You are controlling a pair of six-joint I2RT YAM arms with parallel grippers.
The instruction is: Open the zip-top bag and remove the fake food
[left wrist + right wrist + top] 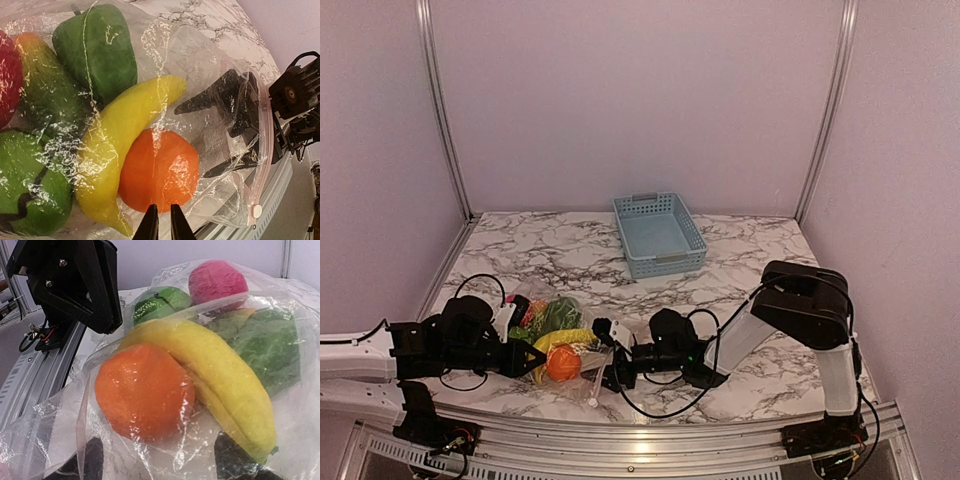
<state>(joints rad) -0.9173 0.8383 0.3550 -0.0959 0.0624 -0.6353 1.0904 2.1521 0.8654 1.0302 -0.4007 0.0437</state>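
Note:
The clear zip-top bag [552,335] lies at the near left of the table, its whitish zip strip [264,150] towards the right arm. Inside it lies the fake food: a yellow banana [125,130], an orange ball [157,170], a striped green ball [30,190], a dark green vegetable [100,50] and a pink-red fruit [217,280]. My left gripper [163,227] sits over the bag just left of the orange ball, its jaws nearly together on the film. My right gripper [160,465] is open. Its fingers [220,92] show through the film at the bag's mouth, to the right of the orange ball [142,390].
A light blue lattice basket [660,235] stands at the back middle of the marble table. The table's aluminium front rail [650,440] runs just in front of both arms. Purple walls close off the back and both sides.

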